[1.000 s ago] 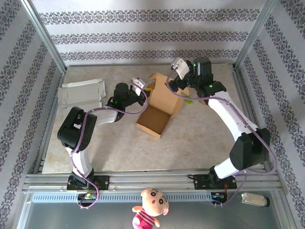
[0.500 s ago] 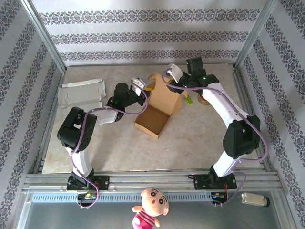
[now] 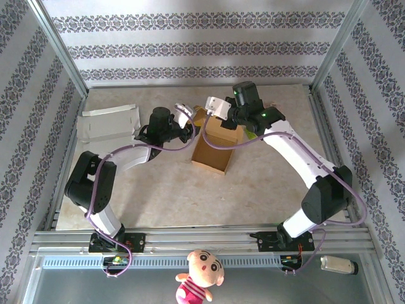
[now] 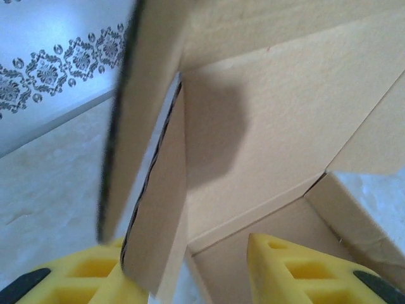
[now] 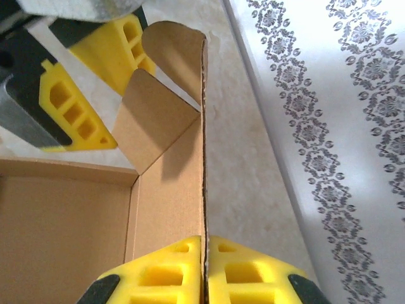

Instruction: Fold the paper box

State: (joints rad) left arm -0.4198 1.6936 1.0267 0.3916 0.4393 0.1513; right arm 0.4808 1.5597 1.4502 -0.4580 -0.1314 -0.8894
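The brown paper box stands mid-table with its tall back panel raised. My right gripper is shut on the top edge of that panel, and the thin cardboard edge runs straight up between its yellow pads. My left gripper is at the box's left corner. Its jaws stand apart around a side flap, which rests against the left finger alone. The right wrist view shows the box floor, a folded-in corner flap and the left gripper's yellow fingers beyond it.
A flat white cardboard blank lies at the back left of the table. Patterned walls and metal frame posts close off the back and sides. A plush doll sits below the front rail.
My right gripper swung left and shut on the box's back panel, which now stands more upright. My left gripper's jaws parted from the flap. The box shifted slightly right.
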